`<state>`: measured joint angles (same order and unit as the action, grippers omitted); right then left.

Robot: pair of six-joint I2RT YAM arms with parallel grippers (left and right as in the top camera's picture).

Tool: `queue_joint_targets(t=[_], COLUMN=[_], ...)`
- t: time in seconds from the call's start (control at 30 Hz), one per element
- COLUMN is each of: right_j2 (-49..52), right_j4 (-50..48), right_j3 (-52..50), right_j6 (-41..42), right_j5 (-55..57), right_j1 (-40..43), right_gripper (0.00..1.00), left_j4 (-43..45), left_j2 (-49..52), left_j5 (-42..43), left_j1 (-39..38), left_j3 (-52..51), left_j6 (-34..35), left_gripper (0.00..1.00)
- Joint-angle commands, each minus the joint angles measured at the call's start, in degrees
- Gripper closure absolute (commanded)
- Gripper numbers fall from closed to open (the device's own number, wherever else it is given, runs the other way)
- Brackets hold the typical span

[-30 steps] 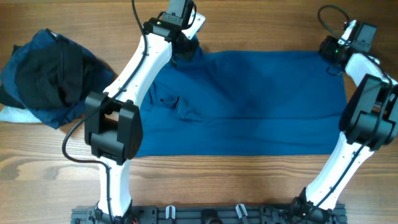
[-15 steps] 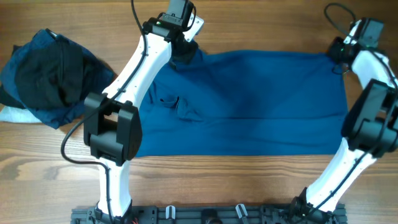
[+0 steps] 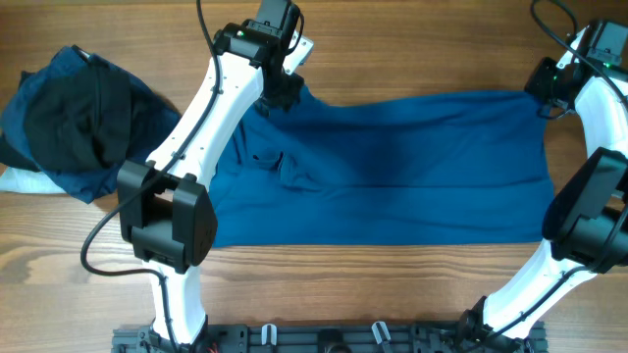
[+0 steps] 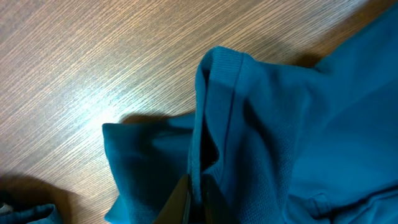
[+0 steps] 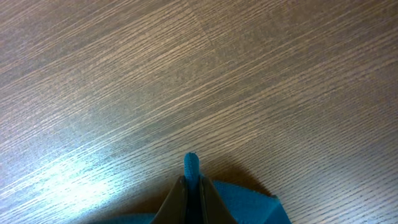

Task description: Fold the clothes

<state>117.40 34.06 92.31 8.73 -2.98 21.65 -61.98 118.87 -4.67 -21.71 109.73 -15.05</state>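
My left gripper (image 3: 278, 95) is clamped on the far sleeve of the polo shirt (image 3: 392, 167), which lies spread across the table (image 3: 392, 39). My right gripper (image 3: 546, 96) pinches its far hem corner (a thin fold), likely so both can lift that edge.

wooden table (image 3: 412, 39) under blue shirt (image 3: 412, 167), dark heap (image 3: 69, 123)

We find no words, labels, brand marks, numbers or signs that can be read in any view: none on the blue polo shirt (image 3: 392, 167), and none on the wooden surface (image 3: 392, 294).
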Motion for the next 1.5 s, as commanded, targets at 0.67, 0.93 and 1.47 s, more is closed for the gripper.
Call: queue_joint_targets(t=[0.67, 0.93, 1.47], right_j2=[1.97, 4.57, 4.9], right_j4=[-6.49, -8.11, -9.29], right_j3=[0.09, 0.09, 0.09], right_j6=[-8.52, -7.13, -7.02], right_j5=[-4.31, -4.35, -4.33], right_j1=[0.17, 0.17, 0.17], right_gripper=[0.94, 0.87, 0.76], left_j4=[0.92, 0.9, 1.11], left_j2=[-1.22, -1.22, -1.22], left_j5=[-1.22, -1.22, -1.22], left_j1=[-0.15, -0.15, -0.13], left_j3=[0.96, 0.96, 0.96], left_j6=[0.52, 0.52, 0.52], left_gripper=[0.95, 0.95, 0.94])
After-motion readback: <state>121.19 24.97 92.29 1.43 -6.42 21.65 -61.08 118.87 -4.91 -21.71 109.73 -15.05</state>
